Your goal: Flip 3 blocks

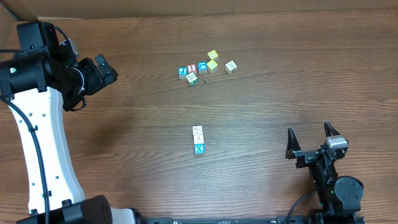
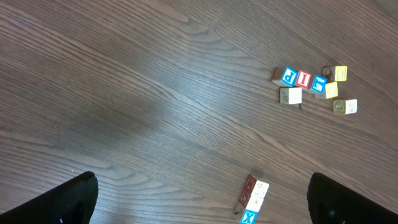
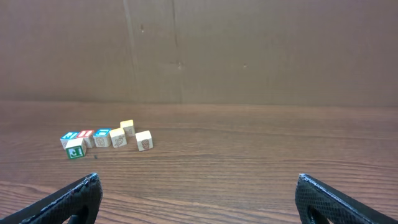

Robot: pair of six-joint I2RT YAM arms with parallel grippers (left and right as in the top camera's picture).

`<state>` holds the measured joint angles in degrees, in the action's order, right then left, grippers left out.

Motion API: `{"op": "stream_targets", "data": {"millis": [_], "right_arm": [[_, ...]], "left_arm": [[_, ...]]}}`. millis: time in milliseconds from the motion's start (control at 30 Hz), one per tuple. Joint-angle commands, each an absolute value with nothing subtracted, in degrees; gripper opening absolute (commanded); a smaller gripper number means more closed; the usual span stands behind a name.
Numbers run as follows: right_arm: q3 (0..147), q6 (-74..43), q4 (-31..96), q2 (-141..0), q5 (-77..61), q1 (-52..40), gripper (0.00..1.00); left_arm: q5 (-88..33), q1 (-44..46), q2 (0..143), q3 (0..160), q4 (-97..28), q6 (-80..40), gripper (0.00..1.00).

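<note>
Even soft light, faint shadows; tiny blocks perhaps slightly blurred.

Dark brown wood-grain table (image 1: 124, 137), matte finish, long streaked grain across the whole top. Plain brown cardboard wall (image 3: 249, 50) upright along the far edge, vertical seam left of centre, a few small marks. Soft even lighting, paler sheen toward the right side.

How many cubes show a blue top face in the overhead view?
3. The X cube ends the middle row, nearest the robot; the P cube and another blue cube sit in the far cluster, a red cube between them. None seems hidden.
</note>
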<state>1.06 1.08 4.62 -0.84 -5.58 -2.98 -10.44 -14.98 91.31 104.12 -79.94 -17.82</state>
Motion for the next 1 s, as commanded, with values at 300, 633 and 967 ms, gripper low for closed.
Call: {"op": "stream_targets", "data": {"millis": [300,633,967], "right_arm": [[0.4,1.3,4.3,-0.2,-5.6,-2.9,1.00],[0.4,1.3,4.3,-0.2,-5.6,-2.9,1.00],[0.4,1.3,4.3,-0.2,-5.6,-2.9,1.00]], "left_arm": [[-10.0,-15.0,91.6,103.5,-79.9,-16.7,1.00],[-9.9,-14.2,88.6,103.5,-79.9,-16.7,1.00],[-6.8,-5.5,68.5,103.5,-79.5,-16.7,1.00]]}}
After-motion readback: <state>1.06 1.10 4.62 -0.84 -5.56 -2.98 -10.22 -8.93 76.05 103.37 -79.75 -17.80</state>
